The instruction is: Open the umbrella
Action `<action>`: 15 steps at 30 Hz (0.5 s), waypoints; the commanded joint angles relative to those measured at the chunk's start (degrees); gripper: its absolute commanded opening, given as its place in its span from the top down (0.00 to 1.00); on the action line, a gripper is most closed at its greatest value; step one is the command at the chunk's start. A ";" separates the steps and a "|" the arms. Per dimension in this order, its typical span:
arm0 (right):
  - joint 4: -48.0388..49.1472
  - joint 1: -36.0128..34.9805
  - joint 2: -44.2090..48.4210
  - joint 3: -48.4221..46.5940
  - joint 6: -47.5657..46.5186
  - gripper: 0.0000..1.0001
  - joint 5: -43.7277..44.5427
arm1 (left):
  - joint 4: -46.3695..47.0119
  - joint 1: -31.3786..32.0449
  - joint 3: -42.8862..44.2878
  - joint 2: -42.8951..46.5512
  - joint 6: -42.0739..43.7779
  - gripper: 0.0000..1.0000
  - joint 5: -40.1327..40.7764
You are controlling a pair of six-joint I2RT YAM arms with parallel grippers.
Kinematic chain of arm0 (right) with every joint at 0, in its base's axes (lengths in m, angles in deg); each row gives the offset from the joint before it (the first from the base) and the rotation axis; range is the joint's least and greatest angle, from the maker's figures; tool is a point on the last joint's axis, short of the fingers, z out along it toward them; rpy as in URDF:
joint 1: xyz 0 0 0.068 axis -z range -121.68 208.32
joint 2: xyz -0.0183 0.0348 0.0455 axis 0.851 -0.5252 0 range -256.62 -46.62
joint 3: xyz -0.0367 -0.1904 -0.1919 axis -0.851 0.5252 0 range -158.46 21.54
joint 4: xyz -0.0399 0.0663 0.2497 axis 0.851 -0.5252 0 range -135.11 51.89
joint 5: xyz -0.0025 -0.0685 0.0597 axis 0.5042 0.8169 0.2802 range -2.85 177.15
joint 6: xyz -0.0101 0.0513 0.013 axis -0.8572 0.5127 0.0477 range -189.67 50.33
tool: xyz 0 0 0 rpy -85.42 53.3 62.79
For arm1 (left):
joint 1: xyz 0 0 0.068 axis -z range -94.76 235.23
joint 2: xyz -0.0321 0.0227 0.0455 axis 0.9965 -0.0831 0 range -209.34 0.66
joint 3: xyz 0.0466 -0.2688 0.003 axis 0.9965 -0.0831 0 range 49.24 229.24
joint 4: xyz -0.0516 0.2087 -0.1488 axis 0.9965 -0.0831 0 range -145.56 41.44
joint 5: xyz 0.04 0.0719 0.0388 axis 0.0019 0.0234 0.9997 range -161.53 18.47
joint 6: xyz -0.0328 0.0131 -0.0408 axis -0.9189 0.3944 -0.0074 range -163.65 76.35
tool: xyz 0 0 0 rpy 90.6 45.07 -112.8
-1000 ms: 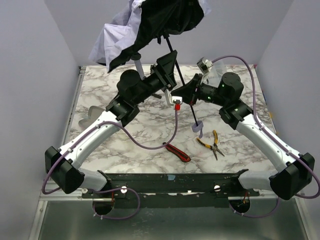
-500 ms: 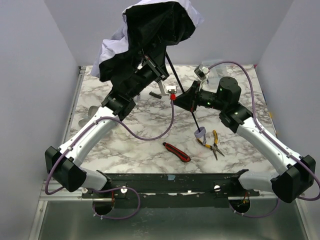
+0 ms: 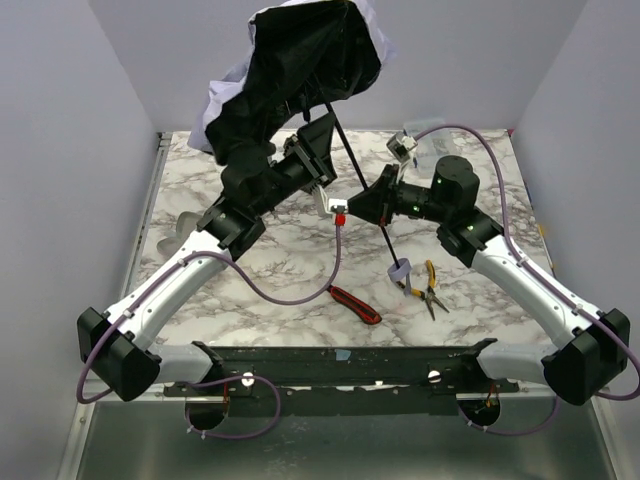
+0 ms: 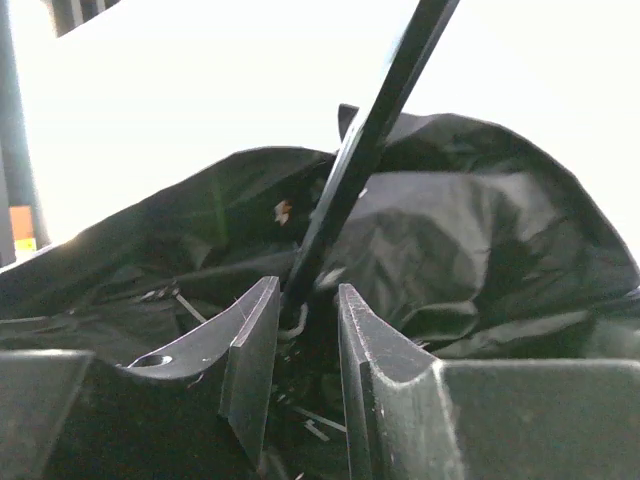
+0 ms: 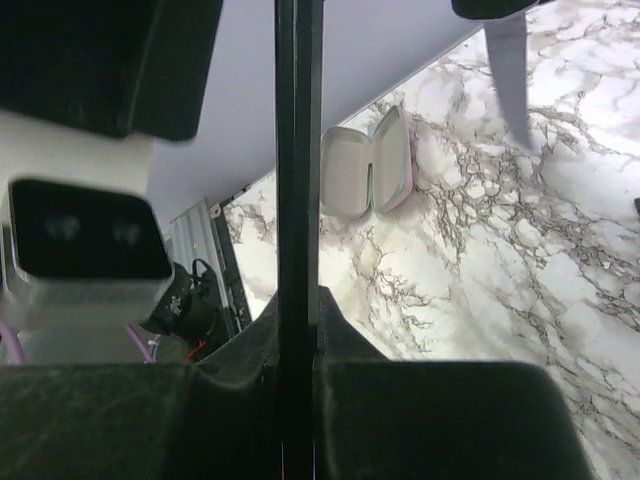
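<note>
Right end effector point(image 5: 297, 340) clenched on shaft point(image 5: 297, 150) above handle point(image 3: 400, 268), anchoring it; left end effector point(image 4: 305, 330) straddles shaft under canopy point(image 4: 480, 230), likely to push it open. Its grip is unclear.

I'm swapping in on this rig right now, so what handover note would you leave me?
Right gripper: shut on the shaft of the umbrella; handle low near the table.
Left gripper: jaws straddle the shaft under the canopy; grip unclear.
Done: umbrella held up in the air, canopy loose and sagging.
Left: slide up the shaft until the canopy spreads taut.
</note>
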 commanded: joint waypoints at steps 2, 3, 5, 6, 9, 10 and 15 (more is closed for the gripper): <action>8.22 0.11 2.38 -0.68 -1.02 1.00 -1.11 | -5.31 1.18 -1.41 0.68 -0.96 0.68 -2.23; 8.09 0.07 2.71 -0.48 -1.21 1.00 -1.36 | -5.25 1.17 -1.20 0.34 -1.18 0.68 -1.83; 7.54 0.11 3.10 -0.17 -1.48 1.00 -1.98 | -4.77 1.14 -0.13 -0.46 -1.76 0.68 -1.23; 7.25 0.07 3.27 -0.04 -1.66 1.00 -2.15 | -4.50 1.12 0.32 -0.88 -1.95 0.68 -0.98; 6.41 0.09 3.71 0.30 -2.29 1.00 -2.57 | -3.19 1.19 1.53 -2.05 -1.84 0.68 -0.08; 6.42 0.07 3.86 0.48 -2.34 1.00 -2.78 | -3.19 1.22 1.85 -2.35 -1.89 0.68 -0.07; 5.30 0.10 4.55 0.72 -3.56 1.00 -3.72 | -3.47 0.63 5.91 -4.92 -4.84 0.69 2.95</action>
